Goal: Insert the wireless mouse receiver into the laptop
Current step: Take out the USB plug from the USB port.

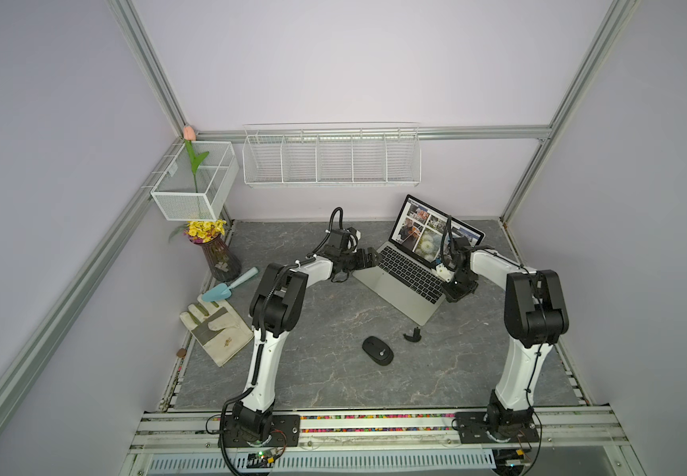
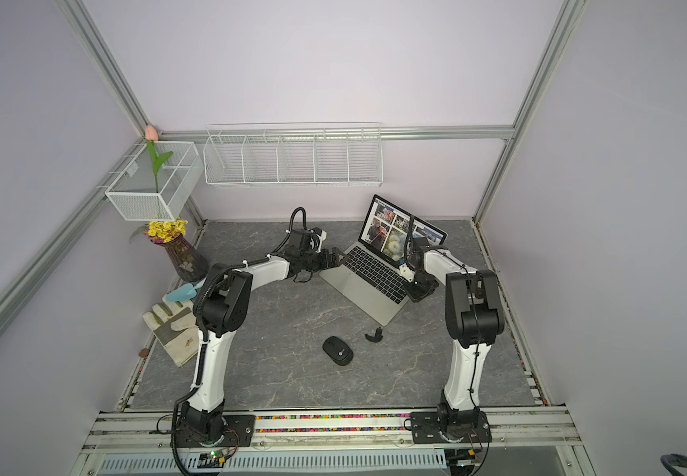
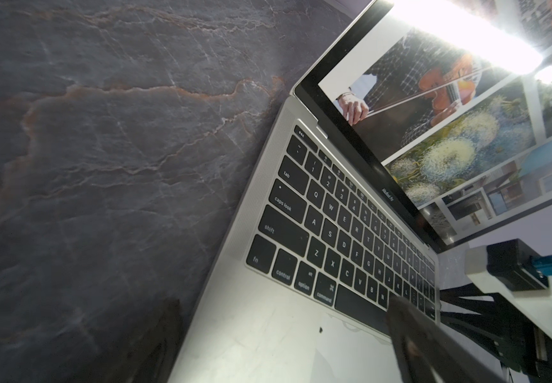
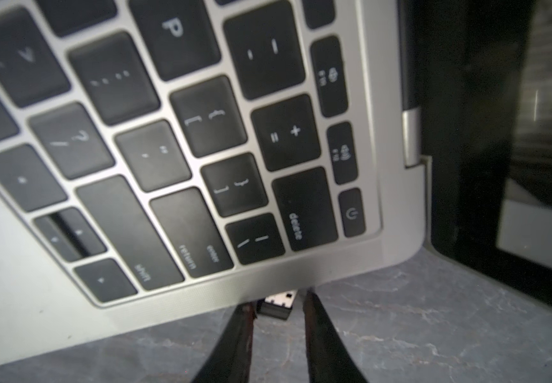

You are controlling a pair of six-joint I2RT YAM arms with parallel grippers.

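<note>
The left arm rises from its base, bends at the elbow and reaches across to the laptop's (image 1: 395,294) left side. The left gripper (image 1: 369,257) is spread wide. In its wrist view one finger (image 3: 410,335) hangs over the palm rest and the other, a dark blur, over the bare table (image 3: 85,165).

The right arm stands tall with its elbow high. Its forearm slants in and the wrist tips down at the laptop's right edge. The right gripper (image 4: 279,298) has its jaws drawn narrow around the receiver (image 4: 276,306), one finger on each side. Whether they actually pinch it I cannot tell. The receiver sits tilted against the laptop's right edge, level with the return and backslash keys, its metal plug towards the casing. Whether the plug is in a port cannot be seen.

"MacBook Pro" is printed below the screen (image 3: 387,195). Legible keys include esc, tab, caps lock, shift, fn, control, option and command on one side, and delete, return, enter and P on the other.

The laptop lies askew at the far right of the table, screen up. Its near corner points at the cover piece (image 1: 412,334) and the mouse (image 1: 378,350), both apart from it. Open table stretches between the two arms.
</note>
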